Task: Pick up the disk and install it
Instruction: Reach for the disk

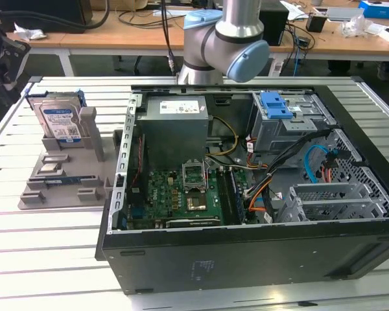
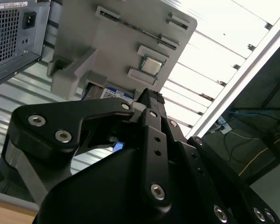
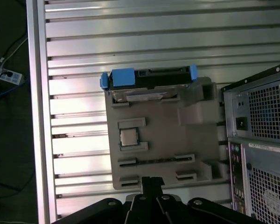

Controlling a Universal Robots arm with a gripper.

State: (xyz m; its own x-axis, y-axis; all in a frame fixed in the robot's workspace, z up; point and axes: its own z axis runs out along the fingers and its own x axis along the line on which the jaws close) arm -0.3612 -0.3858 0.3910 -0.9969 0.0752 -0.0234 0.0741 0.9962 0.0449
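Note:
The disk (image 1: 58,120) is a silver drive with a white-and-blue label in a blue bracket. It stands upright in a slot at the far end of a grey fixture (image 1: 65,188), at the exterior view's left. The first wrist view looks down on its top edge, and there the disk (image 3: 149,75) shows its blue bracket ends. In the second wrist view a sliver of the disk's label (image 2: 114,93) peeks from behind the gripper. My black gripper (image 3: 151,179) hangs high above the fixture's other end, shut and holding nothing, well apart from the disk. The second wrist view shows the gripper (image 2: 151,95) from its side.
An open computer case (image 1: 246,253) lies beside the fixture, with a grey power supply (image 1: 175,129), a motherboard and a drive bay with a blue latch (image 1: 275,107). A chip (image 3: 128,136) rests on the fixture (image 3: 163,121). The slatted metal table (image 3: 130,28) ends at a rail.

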